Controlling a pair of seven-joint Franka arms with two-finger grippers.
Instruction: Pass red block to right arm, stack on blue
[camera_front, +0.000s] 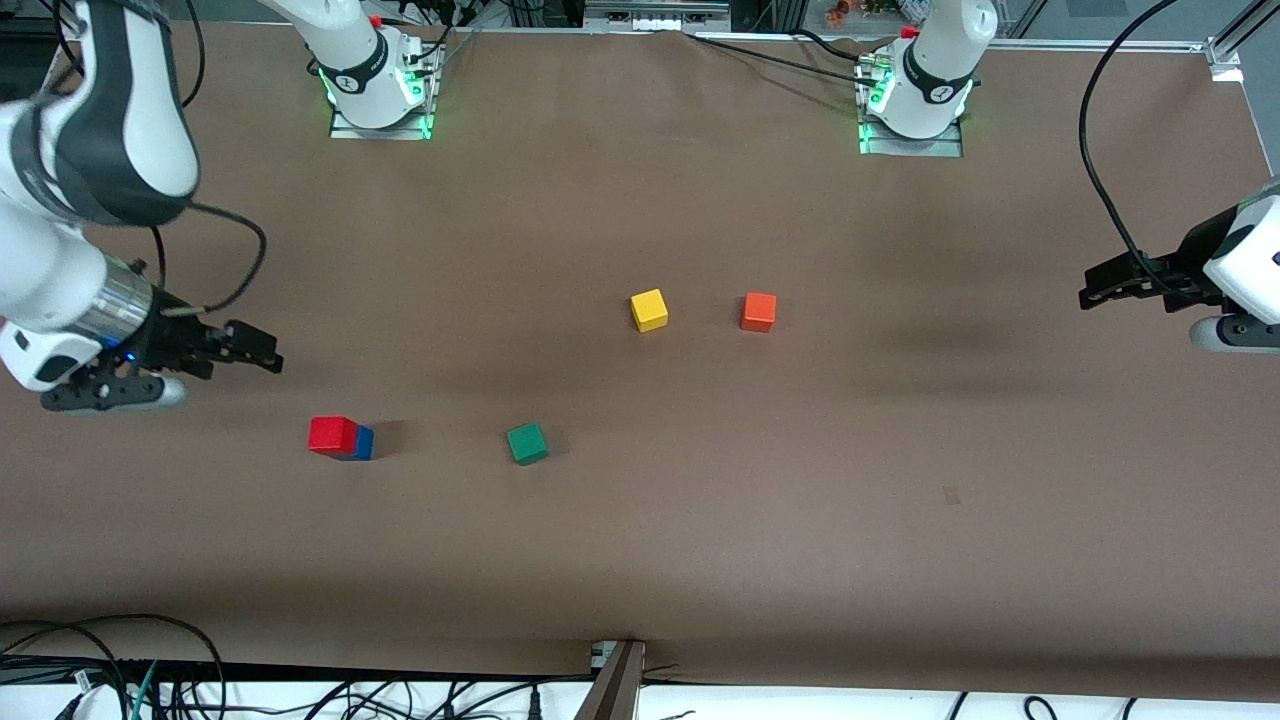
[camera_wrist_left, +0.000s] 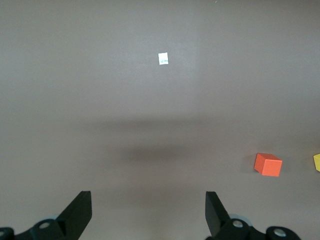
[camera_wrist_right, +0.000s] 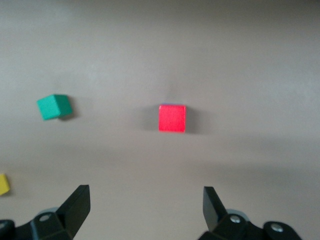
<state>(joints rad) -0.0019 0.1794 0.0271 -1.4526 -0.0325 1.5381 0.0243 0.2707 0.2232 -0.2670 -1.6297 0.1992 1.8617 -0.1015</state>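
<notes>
The red block (camera_front: 331, 434) sits on top of the blue block (camera_front: 361, 443), toward the right arm's end of the table. In the right wrist view the red block (camera_wrist_right: 172, 118) covers the blue one except for a thin edge. My right gripper (camera_front: 262, 352) is open and empty, up in the air beside the stack, apart from it. Its fingertips (camera_wrist_right: 80, 197) show spread wide. My left gripper (camera_front: 1095, 293) is open and empty, held up at the left arm's end of the table; its fingertips (camera_wrist_left: 82, 200) stand wide apart.
A green cube (camera_front: 527, 443) lies beside the stack, toward the table's middle. A yellow cube (camera_front: 649, 310) and an orange cube (camera_front: 758, 312) lie farther from the front camera. The orange cube also shows in the left wrist view (camera_wrist_left: 268, 165). Cables run along the table's front edge.
</notes>
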